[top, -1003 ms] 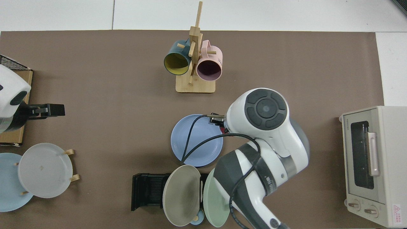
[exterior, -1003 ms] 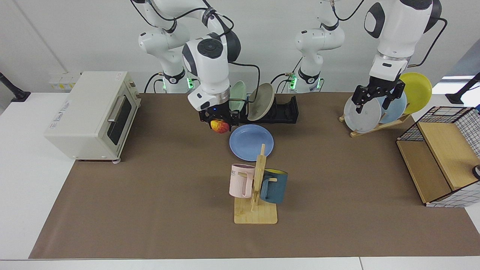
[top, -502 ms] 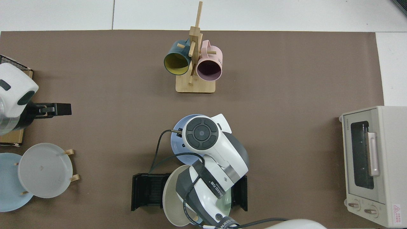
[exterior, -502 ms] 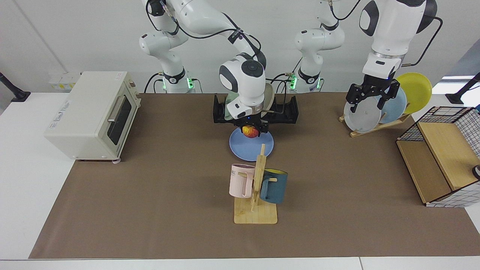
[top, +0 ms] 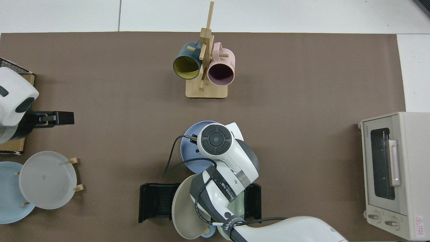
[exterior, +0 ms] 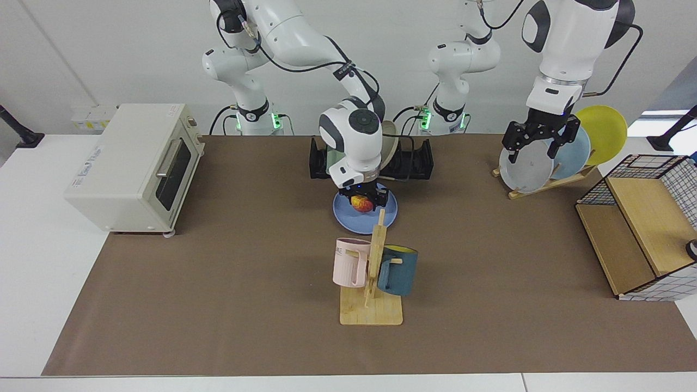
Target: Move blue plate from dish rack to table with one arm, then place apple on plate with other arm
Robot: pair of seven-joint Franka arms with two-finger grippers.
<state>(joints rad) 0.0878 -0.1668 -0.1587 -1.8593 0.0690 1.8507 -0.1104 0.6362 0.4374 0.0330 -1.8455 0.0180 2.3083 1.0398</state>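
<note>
1. Your table (exterior: 228, 305) carries the brown mat across nearly its whole width, and everything else stands on that mat or beside it.
2. Your right arm (exterior: 294, 38) reaches from its base at the facing view's left down over the middle of the mat; in the top view its white wrist housing covers much of what lies beneath it.
3. Your left arm (exterior: 566, 43) waits at the facing view's right, raised in front of a slanted wooden plate rack (exterior: 550, 182) that holds a grey plate, a pale blue plate and a yellow plate.
4. The toaster oven (exterior: 130, 166) sits at the mat's edge, well apart from the work.
5. The dish rack (exterior: 416, 160) stands just behind the right wrist, with a beige plate (top: 186, 210) and a pale green one leaning in its slots.
6. The blue plate (exterior: 348, 216) lies flat on the mat, just in front of the dish rack and near the wooden mug stand (exterior: 373, 305).
7. The left gripper (exterior: 536, 142) hangs with its fingers spread, nothing between them.
8. The right gripper (exterior: 362, 204) is down over the blue plate, opening around the apple.
9. The apple (exterior: 361, 203) sits between those fingers, low over the plate's middle; you cannot tell whether it touches the plate.
</note>
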